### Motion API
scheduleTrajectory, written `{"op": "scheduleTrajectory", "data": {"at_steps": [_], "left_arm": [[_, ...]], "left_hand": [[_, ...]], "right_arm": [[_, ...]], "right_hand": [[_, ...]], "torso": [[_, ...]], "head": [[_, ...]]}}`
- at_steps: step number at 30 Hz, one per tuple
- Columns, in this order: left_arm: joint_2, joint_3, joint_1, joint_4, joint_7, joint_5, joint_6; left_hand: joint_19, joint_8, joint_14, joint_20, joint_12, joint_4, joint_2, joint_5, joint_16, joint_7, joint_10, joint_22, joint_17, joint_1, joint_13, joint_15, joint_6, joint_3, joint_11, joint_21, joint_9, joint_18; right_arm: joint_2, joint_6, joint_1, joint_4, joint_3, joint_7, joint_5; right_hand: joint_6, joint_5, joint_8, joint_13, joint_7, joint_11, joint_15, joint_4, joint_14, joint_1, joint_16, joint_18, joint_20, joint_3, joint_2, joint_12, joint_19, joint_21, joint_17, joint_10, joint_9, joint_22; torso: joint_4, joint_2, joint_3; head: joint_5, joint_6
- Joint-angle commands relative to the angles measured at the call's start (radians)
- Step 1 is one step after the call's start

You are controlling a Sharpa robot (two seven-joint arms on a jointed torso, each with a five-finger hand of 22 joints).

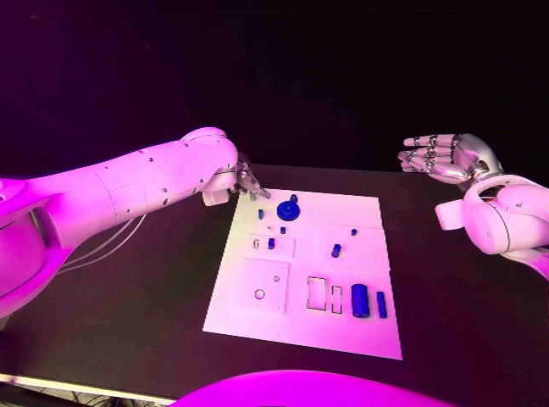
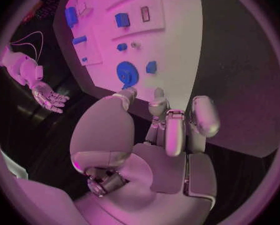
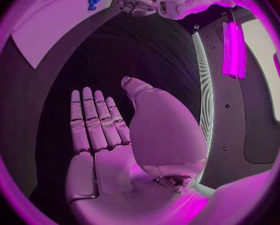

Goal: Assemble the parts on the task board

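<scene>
- The task board [image 1: 302, 298] is lying flat at the centre of the black tabletop [image 1: 128, 331], carrying several small blue parts.
- The round blue disc part [image 1: 288, 210] is sitting at the board's 12 o'clock end; two oblong blue parts [image 1: 360, 300] are lying side by side toward 5 o'clock, and a small blue peg [image 1: 335, 250] is standing near the middle.
- The left hand [image 1: 243, 182] is hovering at the board's 11 o'clock corner, just beside the disc, fingers partly curled and holding nothing.
- The right hand [image 1: 446, 158] is waiting well off the board at 2 o'clock, fingers straight and together, thumb apart, palm empty.
- Judgement: the parts are appearing rigid, light and smooth, likely plastic, so slipping is a risk.
- Judgement: the disc is best taken across its rim or by its raised centre; the oblong parts across their narrow sides.
</scene>
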State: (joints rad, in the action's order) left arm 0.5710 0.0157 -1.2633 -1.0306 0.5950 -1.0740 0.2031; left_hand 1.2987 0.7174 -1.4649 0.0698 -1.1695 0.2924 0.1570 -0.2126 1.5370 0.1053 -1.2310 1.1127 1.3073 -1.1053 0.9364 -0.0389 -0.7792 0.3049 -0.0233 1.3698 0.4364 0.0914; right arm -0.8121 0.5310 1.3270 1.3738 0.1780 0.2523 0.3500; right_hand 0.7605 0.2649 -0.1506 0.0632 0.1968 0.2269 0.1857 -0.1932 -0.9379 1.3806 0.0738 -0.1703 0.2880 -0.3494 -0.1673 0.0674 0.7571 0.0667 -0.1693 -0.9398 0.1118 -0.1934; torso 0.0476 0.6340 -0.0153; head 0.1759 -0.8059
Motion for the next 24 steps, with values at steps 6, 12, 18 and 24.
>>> {"op": "scheduleTrajectory", "data": {"at_steps": [6, 12, 18, 24], "left_arm": [[-0.029, -0.011, 0.001, 0.047, -0.044, 0.022, 0.068], [-0.039, -0.017, 0.002, 0.064, -0.052, 0.034, 0.079], [-0.045, -0.022, 0.003, 0.075, -0.058, 0.043, 0.094], [-0.050, -0.027, 0.005, 0.085, -0.060, 0.046, 0.112]], "left_hand": [[-0.002, -0.005, -0.080, 0.008, -0.002, -0.002, 0.003, -0.005, -0.004, -0.001, 0.000, -0.004, 0.190, -0.013, -0.003, 0.007, -0.003, -0.005, -0.006, -0.004, -0.002, 0.005], [-0.002, -0.004, -0.081, 0.009, -0.002, -0.002, 0.003, -0.004, -0.004, -0.001, 0.001, -0.003, 0.191, -0.014, -0.003, 0.007, -0.006, -0.006, -0.006, -0.004, -0.002, 0.004], [-0.001, -0.004, -0.082, 0.010, -0.006, 0.001, -0.001, 0.000, -0.001, -0.001, 0.000, 0.001, 0.195, -0.007, 0.001, 0.008, -0.016, -0.012, -0.006, -0.002, -0.002, 0.004], [0.000, -0.003, -0.082, 0.010, -0.009, 0.000, -0.008, -0.001, 0.000, -0.003, -0.003, 0.003, 0.197, -0.009, 0.004, 0.007, -0.026, -0.013, -0.004, -0.001, -0.003, 0.004]], "right_arm": [[0.002, -0.015, 0.000, 0.001, 0.000, 0.015, 0.008], [0.004, -0.018, 0.000, -0.001, 0.000, 0.016, 0.007], [0.006, -0.023, 0.000, -0.003, 0.000, 0.018, 0.006], [0.007, -0.024, 0.000, -0.004, 0.000, 0.018, 0.006]], "right_hand": [[0.000, -0.003, 0.007, 0.000, 0.091, 0.001, 0.004, 0.000, -0.002, -0.009, -0.003, 0.002, 0.001, 0.004, 0.003, -0.003, -0.004, -0.001, 0.002, 0.000, -0.002, 0.001], [0.000, -0.003, 0.007, 0.000, 0.091, 0.001, 0.004, 0.000, -0.002, -0.009, -0.003, 0.002, 0.001, 0.004, 0.003, -0.003, -0.004, -0.001, 0.002, 0.000, -0.002, 0.001], [0.000, -0.003, 0.007, 0.000, 0.091, 0.001, 0.004, 0.000, -0.002, -0.009, -0.003, 0.002, 0.001, 0.004, 0.003, -0.003, -0.004, -0.001, 0.002, 0.000, -0.002, 0.001], [0.000, -0.003, 0.007, 0.000, 0.091, 0.001, 0.004, 0.000, -0.002, -0.009, -0.004, 0.002, 0.001, 0.005, 0.004, -0.003, -0.004, -0.001, 0.002, 0.000, -0.002, 0.002]], "torso": [[0.0008, -0.001, -0.0001], [0.0007, -0.002, -0.0012], [-0.0010, -0.003, -0.0018], [-0.0002, -0.003, -0.0013]], "head": [[0.003, -0.003], [0.002, -0.004], [0.002, -0.004], [0.004, -0.003]]}}
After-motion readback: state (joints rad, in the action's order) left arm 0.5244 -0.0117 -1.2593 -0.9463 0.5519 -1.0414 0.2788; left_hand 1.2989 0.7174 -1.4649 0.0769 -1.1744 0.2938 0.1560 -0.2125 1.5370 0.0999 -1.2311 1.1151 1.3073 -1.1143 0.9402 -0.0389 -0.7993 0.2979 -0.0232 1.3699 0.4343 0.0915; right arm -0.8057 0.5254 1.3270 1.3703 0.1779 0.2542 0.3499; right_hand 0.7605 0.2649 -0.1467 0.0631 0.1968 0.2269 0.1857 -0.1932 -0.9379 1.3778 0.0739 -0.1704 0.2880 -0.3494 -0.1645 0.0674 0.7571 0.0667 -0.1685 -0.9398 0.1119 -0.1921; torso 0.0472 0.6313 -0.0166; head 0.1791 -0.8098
